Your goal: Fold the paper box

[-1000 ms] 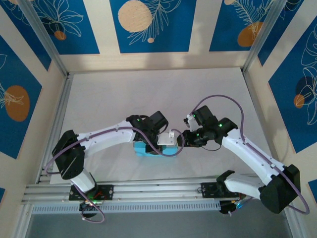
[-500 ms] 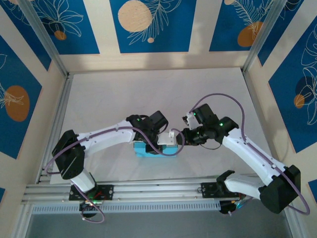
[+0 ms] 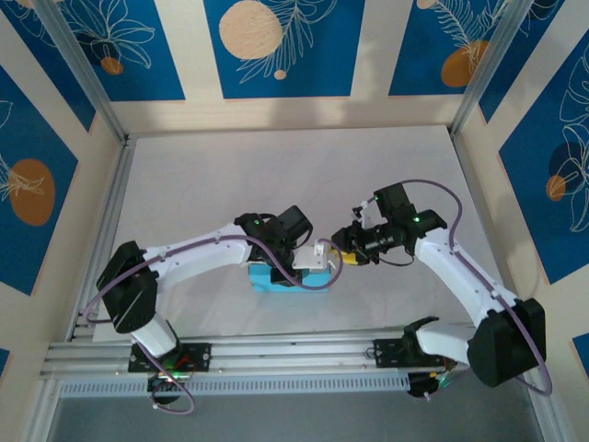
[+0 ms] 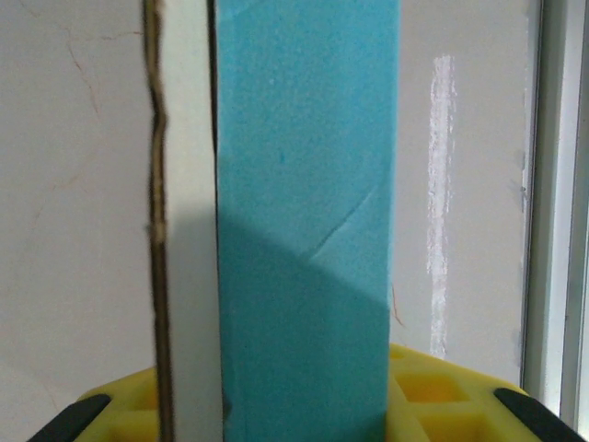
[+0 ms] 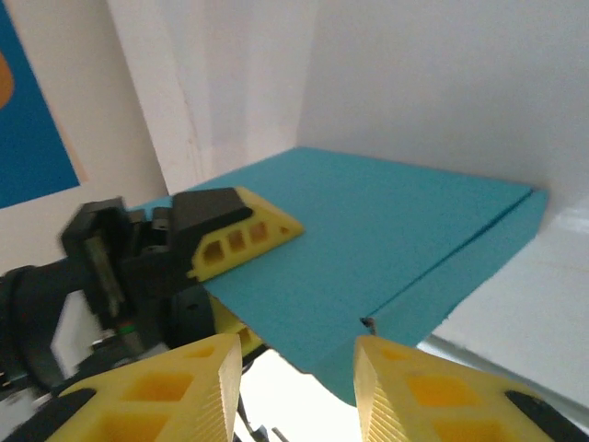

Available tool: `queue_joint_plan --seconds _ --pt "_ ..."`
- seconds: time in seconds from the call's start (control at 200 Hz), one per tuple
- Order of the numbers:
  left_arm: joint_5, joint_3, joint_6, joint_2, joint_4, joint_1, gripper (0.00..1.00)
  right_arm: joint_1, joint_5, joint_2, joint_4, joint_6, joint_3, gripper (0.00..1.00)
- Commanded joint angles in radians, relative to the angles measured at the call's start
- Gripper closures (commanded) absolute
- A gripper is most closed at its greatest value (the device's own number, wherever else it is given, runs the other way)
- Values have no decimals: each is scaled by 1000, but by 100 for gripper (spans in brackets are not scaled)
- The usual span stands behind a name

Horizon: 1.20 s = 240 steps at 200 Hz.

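Note:
The paper box [image 3: 270,279] is a light-blue folded card held above the white table near the front. My left gripper [image 3: 311,260] is shut on its middle. In the left wrist view a blue panel [image 4: 304,230] stands between the yellow fingers [image 4: 433,391], with a white inner flap [image 4: 189,276] to its left. My right gripper [image 3: 342,249] points left at the box's right edge and stands open. In the right wrist view its gap [image 5: 299,368] faces a corner of the blue box [image 5: 396,230], apart from it, and the left gripper's finger [image 5: 244,230] lies on the box.
The white table [image 3: 276,175] stretches free behind both arms. Aluminium rails [image 3: 276,354] run along the front edge and the left side [image 3: 106,230], and one shows at the right of the left wrist view [image 4: 561,184]. Blue patterned walls close in the back and sides.
The right arm has swung its elbow up and to the left and its wrist up and to the right, and its gripper now points straight left at the box. The left arm and the box have stayed still.

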Motion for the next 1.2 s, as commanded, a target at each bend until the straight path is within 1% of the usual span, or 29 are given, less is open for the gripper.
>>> queue_joint_plan --seconds 0.0,0.165,0.48,0.65,0.765,0.92,1.196 --pt "36 7 -10 -2 -6 12 68 18 -13 -15 -86 10 23 62" --pt "37 5 -8 -7 -2 13 68 18 -43 -25 -106 -1 13 61" --pt "49 12 -18 4 -13 13 68 48 -92 20 -25 44 13 60" --pt "44 7 -18 1 -6 14 69 70 -72 38 -35 41 32 60" --pt "44 7 -19 3 -5 13 69 74 -80 38 -20 54 24 61" --pt "46 8 -19 4 -4 15 69 78 -92 37 11 93 19 62" --pt "50 4 -19 -6 9 14 70 87 -149 44 109 190 -12 62"
